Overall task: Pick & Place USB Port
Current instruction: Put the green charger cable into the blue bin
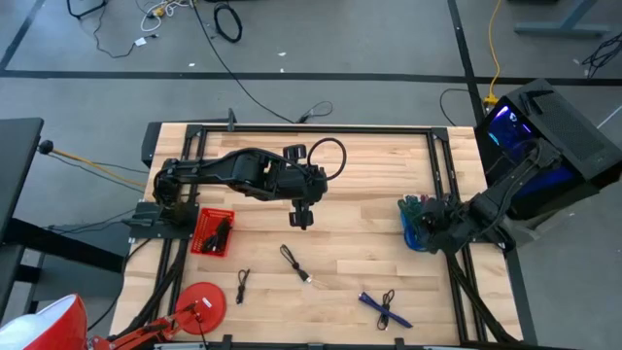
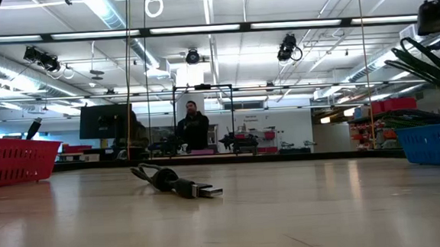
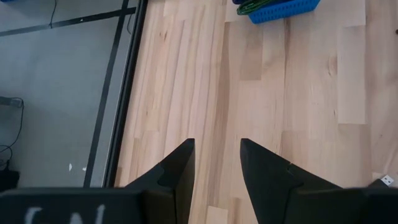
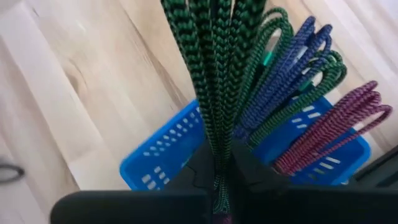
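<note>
The left gripper (image 1: pixel 302 216) hangs over the middle of the bench (image 1: pixel 369 165), its arm reaching in from the left edge; its two dark fingers (image 3: pixel 180 168) stand apart with bare wood showing between them, holding nothing. Just below it in the high view, nearer the front edge, a black USB cable (image 1: pixel 294 263) lies loose on the wood, its metal plug end pointing toward the front right corner; in the low view the same cable (image 2: pixel 174 184) rests flat on the bench top with its plug toward the right. The right gripper (image 1: pixel 428 222) sits at the right edge of the bench, over a blue basket (image 1: pixel 412 236) that holds braided cables in green, blue and purple. In the right wrist view its fingers (image 4: pixel 249 168) are pinched tight on a bunch of green braided cables (image 4: pixel 208 74) rising from that basket (image 4: pixel 161 158). A red basket (image 1: pixel 213 233) with dark items inside stands near the left edge, and a red round disc (image 1: pixel 201 303) lies by the front left corner. Another short black cable (image 1: pixel 242 285) lies between the disc and the USB cable, and a blue-and-black cable (image 1: pixel 384 309) lies near the front edge toward the right. Beyond the bench, a person (image 2: pixel 193 127) is in the room behind.
</note>
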